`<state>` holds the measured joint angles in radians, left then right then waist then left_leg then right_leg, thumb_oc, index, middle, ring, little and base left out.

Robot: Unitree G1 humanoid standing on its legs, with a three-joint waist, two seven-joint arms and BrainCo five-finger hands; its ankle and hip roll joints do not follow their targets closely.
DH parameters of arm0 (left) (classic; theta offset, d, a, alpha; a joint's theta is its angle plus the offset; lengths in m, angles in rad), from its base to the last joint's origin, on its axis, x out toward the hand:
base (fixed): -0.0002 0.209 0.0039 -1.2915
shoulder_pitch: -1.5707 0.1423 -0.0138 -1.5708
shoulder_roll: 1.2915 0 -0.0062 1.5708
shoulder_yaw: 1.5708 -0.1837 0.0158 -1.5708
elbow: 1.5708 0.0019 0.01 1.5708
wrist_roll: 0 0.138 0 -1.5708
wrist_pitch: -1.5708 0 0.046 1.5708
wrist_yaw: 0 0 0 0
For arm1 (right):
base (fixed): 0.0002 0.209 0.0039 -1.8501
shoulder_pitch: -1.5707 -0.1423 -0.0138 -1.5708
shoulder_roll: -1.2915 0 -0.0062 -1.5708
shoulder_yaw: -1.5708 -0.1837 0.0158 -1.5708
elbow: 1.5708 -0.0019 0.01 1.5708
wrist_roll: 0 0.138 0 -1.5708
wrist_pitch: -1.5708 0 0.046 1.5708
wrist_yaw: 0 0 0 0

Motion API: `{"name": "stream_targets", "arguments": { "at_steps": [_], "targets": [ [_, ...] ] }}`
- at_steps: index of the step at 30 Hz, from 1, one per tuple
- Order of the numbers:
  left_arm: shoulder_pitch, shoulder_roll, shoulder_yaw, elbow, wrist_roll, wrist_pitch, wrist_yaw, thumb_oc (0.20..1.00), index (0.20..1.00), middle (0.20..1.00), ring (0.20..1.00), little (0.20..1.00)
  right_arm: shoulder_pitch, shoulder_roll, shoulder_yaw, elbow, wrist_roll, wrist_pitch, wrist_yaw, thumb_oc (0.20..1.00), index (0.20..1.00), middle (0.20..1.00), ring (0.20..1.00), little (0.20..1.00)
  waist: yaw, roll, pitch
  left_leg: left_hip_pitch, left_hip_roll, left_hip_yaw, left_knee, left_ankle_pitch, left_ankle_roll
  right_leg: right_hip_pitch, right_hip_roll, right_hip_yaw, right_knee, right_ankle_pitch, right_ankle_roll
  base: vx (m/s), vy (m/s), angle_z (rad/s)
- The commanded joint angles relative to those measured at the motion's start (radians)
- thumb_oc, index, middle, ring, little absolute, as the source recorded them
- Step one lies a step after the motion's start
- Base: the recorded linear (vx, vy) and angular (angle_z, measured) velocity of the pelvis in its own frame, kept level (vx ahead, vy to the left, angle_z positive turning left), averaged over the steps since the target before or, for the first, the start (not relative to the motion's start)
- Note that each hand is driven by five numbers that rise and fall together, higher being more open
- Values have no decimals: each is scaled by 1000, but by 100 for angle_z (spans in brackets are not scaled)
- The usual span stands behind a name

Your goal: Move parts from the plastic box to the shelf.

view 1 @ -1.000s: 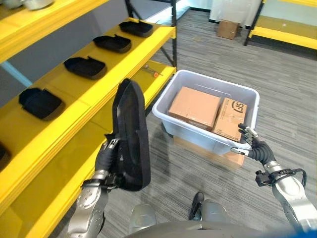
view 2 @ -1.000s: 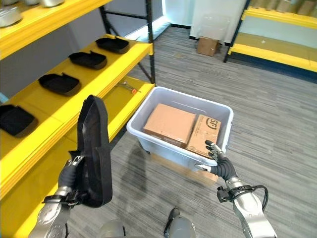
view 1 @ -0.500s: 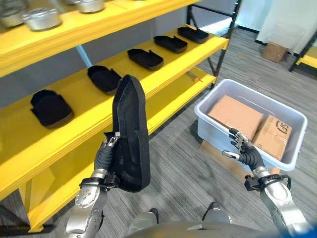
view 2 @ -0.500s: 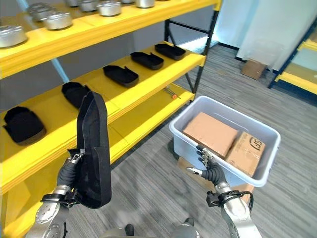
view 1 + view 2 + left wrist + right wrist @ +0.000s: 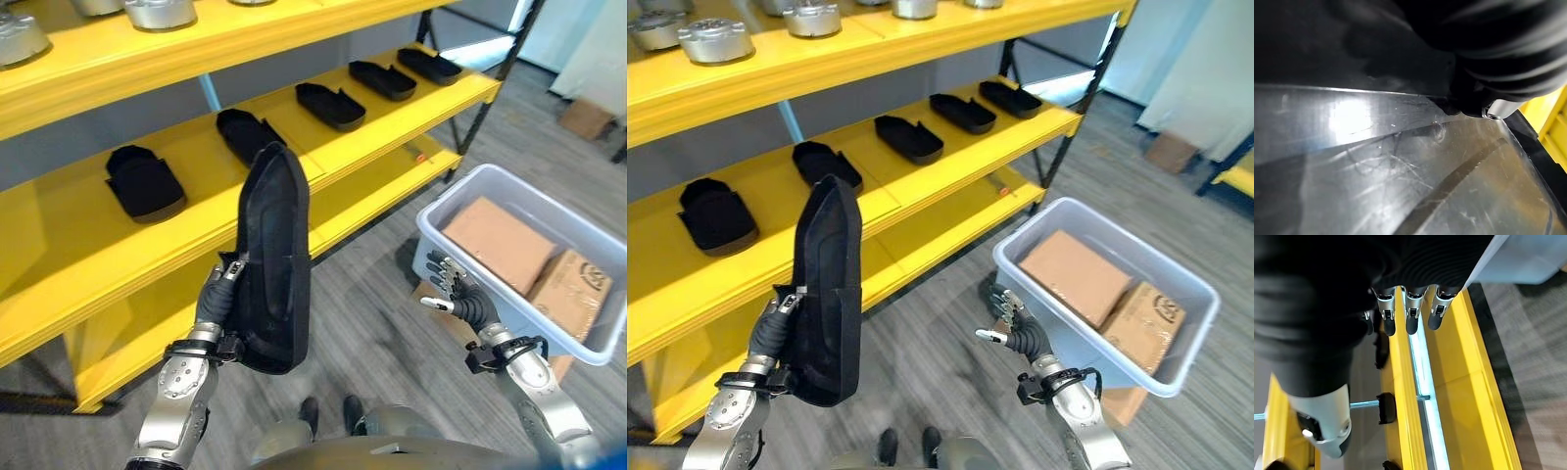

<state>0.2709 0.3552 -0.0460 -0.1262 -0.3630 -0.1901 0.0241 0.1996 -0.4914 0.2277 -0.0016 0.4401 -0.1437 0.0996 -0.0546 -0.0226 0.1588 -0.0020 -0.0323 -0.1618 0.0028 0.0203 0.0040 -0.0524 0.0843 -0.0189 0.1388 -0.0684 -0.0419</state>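
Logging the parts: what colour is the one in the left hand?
Black part, in the left hand; clearest in the left eye view.

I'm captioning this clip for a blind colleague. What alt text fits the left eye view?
The robot's left hand holds a long black part upright in front of a yellow shelf that already carries a row of black parts. Its right hand, fingers relaxed and empty, hangs beside a pale plastic box holding two cardboard boxes on grey carpet.
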Motion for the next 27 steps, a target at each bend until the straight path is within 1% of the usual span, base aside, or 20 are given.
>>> {"name": "stream_targets", "arguments": {
  "at_steps": [1,3,5,6,7,9,10,11,12,13,14,15,18,20,21,22,24,25,26,27],
  "targets": [
    [-24,35,73,-92,8,-95,12,200,200,200,200,200,-52,25,-11,-23,23,-52,-10,1000,1000,1000,1000,1000,15,-45,-69,12,-70,65,-22,-26,43,25,-42,-17,-132,81,95,28,-36,-10],
    [-21,40,73,-91,3,-95,7,200,200,200,200,200,-51,20,-17,-14,28,-56,-13,1000,1000,1000,1000,1000,17,-49,-65,-13,-76,74,50,-49,33,31,-45,-22,-135,76,90,-13,-37,-8],
    [-38,45,61,-84,-10,-94,4,200,200,200,200,200,-59,13,-21,3,31,-61,-28,1000,1000,1000,1000,1000,11,-50,-48,-67,-76,97,160,-74,10,30,-62,-42,-118,68,81,-61,-5,27],
    [-39,45,61,-84,-10,-94,4,200,200,200,200,200,-59,13,-21,4,31,-61,-28,1000,1000,1000,1000,1000,10,-50,-48,-70,-76,97,163,-76,10,29,-62,-43,-118,67,81,-165,66,96],
    [-53,45,65,-75,-25,-91,18,200,200,200,200,200,-67,4,-44,-2,46,-66,-60,1000,1000,1000,1000,1000,-9,-64,-17,-90,51,242,244,-120,7,19,-103,-72,-81,58,76,-137,75,94],
    [-41,39,79,-72,-26,-99,27,200,200,200,200,200,-65,8,-48,-1,45,-64,-60,1000,1000,1000,1000,1000,-4,-64,-22,-75,108,226,231,-106,-4,24,-117,-85,-72,47,78,-49,103,100],
    [-34,31,86,-73,-28,-95,32,200,200,200,200,200,-46,10,-60,2,42,-64,-55,1000,1000,1000,1000,1000,-13,-66,-32,-62,197,227,193,-50,-22,25,-143,-112,-57,32,83,39,145,81],
    [-34,29,88,-73,-29,-94,33,200,200,200,200,200,-37,10,-64,8,39,-64,-58,1000,1000,1000,1000,1000,-15,-64,-34,-60,250,232,167,-4,-34,24,-156,-124,-51,27,87,54,215,71],
    [-33,34,93,-72,-33,-92,30,200,200,200,200,200,-18,5,-77,13,44,-66,-60,1000,1000,1000,1000,1000,-22,-43,-39,-38,337,238,48,104,-74,20,-160,-146,-33,8,93,51,221,72],
    [-34,34,94,-72,-30,-91,29,200,200,200,200,200,-10,3,-81,13,48,-66,-60,1000,1000,1000,1000,1000,-23,-32,-39,-41,361,245,12,140,-92,24,-165,-152,-31,1,99,114,296,77],
    [-40,32,85,-65,-29,-88,27,200,200,200,200,200,-3,-4,-93,13,48,-70,-65,1000,1000,1000,1000,1000,-22,-10,-37,-44,384,249,-49,196,-123,36,-175,-163,-27,-7,108,86,203,51],
    [-40,32,84,-64,-28,-88,28,200,200,200,200,200,-3,-4,-93,13,48,-70,-65,1000,1000,1000,1000,1000,-24,-9,-37,-43,384,247,-52,199,-124,36,-174,-166,-28,-7,108,83,176,69],
    [-42,31,76,-61,-36,-89,21,200,200,200,200,200,1,7,-88,20,46,-66,-60,1000,1000,1000,1000,1000,-23,19,-44,-26,358,255,-52,145,-138,59,-192,-177,-39,-3,123,80,153,24],
    [-43,34,80,-62,-29,-87,19,200,200,200,200,200,4,15,-86,22,42,-62,-58,1000,1000,1000,1000,1000,-19,23,-44,-25,337,258,-41,129,-139,76,-211,-183,-48,7,127,113,216,28],
    [-44,40,83,-68,-25,-86,18,200,200,200,200,200,4,25,-83,25,44,-62,-57,1000,1000,1000,1000,1000,-12,17,-46,-27,320,259,-33,115,-134,88,-232,-188,-55,15,137,153,266,58],
    [-47,54,96,-70,-11,-90,27,200,200,200,200,200,4,40,-75,22,46,-57,-52,1000,1000,1000,1000,1000,0,6,-47,-32,292,263,-17,93,-124,102,-260,-195,-62,25,153,149,253,57],
    [-48,59,95,-66,-7,-91,33,200,200,200,200,200,1,52,-60,27,41,-51,-48,1000,1000,1000,1000,1000,9,-9,-49,-35,262,268,-7,69,-109,112,-284,-196,-72,34,169,107,179,15],
    [-48,60,95,-66,-7,-91,33,200,200,200,200,200,1,53,-60,27,41,-51,-48,1000,1000,1000,1000,1000,9,-10,-49,-35,262,268,-7,69,-109,112,-284,-196,-72,34,170,89,168,10],
    [-53,65,96,-67,-2,-91,39,200,200,200,200,200,-7,59,-51,28,39,-47,-50,1000,1000,1000,1000,1000,18,-17,-50,-41,237,268,-1,52,-97,114,-304,-200,-77,46,183,75,164,9],
    [-55,67,99,-71,0,-92,43,200,200,200,200,200,-9,64,-49,28,39,-46,-51,1000,1000,1000,1000,1000,22,-24,-50,-49,223,267,8,42,-91,115,-317,-203,-80,51,191,116,259,12]
  ]
}}
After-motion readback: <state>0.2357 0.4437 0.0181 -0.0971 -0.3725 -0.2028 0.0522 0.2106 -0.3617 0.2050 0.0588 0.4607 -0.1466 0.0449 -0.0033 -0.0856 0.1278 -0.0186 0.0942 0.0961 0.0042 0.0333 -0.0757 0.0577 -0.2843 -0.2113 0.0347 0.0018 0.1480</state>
